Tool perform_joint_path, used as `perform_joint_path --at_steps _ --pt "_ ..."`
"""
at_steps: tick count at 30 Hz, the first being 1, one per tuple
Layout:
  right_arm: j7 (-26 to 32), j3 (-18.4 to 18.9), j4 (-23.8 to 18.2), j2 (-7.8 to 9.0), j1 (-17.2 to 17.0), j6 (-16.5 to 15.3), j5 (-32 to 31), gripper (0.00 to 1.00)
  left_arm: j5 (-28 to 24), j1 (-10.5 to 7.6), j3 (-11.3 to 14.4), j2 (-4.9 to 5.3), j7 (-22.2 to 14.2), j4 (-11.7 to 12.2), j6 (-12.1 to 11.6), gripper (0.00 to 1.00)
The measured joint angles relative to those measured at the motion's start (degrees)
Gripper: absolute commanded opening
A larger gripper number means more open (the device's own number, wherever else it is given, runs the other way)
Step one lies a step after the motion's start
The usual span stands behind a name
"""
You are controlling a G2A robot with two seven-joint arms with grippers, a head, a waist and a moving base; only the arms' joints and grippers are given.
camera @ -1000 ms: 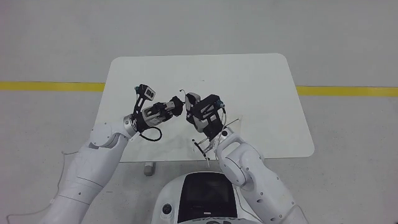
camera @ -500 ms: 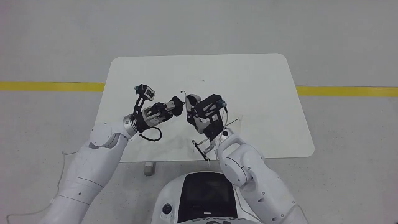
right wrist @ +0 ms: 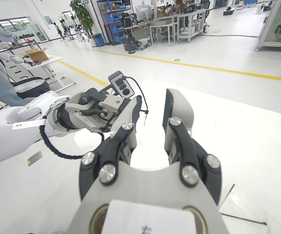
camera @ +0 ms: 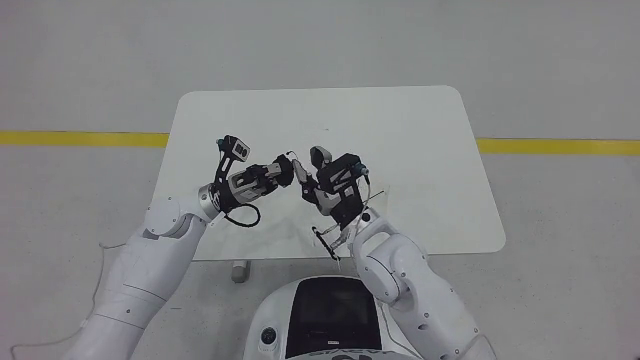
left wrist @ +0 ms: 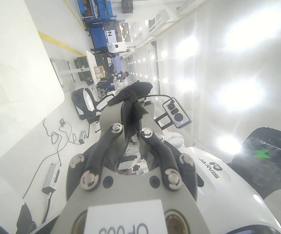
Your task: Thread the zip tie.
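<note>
Black zip tie (right wrist: 145,111) pinched in left gripper (camera: 288,169), right gripper (right wrist: 154,96) spread alongside.

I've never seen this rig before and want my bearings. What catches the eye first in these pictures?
Two grippers meet tip to tip above about the middle of the white table. The left gripper is shut on a thin black zip tie. The right gripper stands open, with the tie's small head and loose tail showing in the gap between its fingers.
</note>
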Motion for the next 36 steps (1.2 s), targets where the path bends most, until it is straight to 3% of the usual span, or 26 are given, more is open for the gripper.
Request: perform_joint_path --at_steps 4,11,14,18,22,24,31,32,36 --pt "-4.0 0.5 -0.4 0.19 -1.0 -1.5 1.6 1.00 0.0 0.00 0.0 0.00 0.0 0.0 0.0 0.00" --pt "-4.1 0.6 -0.3 0.21 -0.9 -1.5 1.6 1.00 -0.3 0.06 0.0 -0.03 0.6 -0.1 0.5 0.00" --pt "-5.4 1.6 -0.8 0.66 -1.0 -0.8 -3.3 1.00 -4.7 0.40 -0.6 -0.04 0.5 -0.4 3.7 0.00" --pt "-7.3 2.6 -2.0 1.76 -1.7 -2.4 -12.9 1.00 -14.3 0.73 -2.5 0.21 -5.1 0.1 9.8 0.00" --pt "-7.0 3.0 -1.6 4.52 1.3 -5.0 -12.2 1.00 -20.7 0.38 -3.1 0.35 -10.4 1.1 16.2 0.00" --pt "-6.9 2.7 -1.6 5.37 2.0 -4.1 -12.1 1.00 -20.1 -0.03 -3.3 0.44 -11.2 1.4 16.8 0.00" --pt "-6.6 2.9 -1.4 5.47 2.3 -3.9 -12.2 1.00 -20.6 0.08 -3.3 0.33 -10.4 1.3 17.2 0.00" --pt "-6.1 2.9 -1.1 5.80 3.0 -4.0 -12.2 1.00 -22.0 0.10 -3.3 0.25 -9.8 1.3 18.4 0.00" --pt "-7.8 0.5 0.1 8.12 5.5 -2.9 -12.2 1.00 -32.3 -0.42 -2.9 -0.08 -10.8 2.5 27.6 0.00"
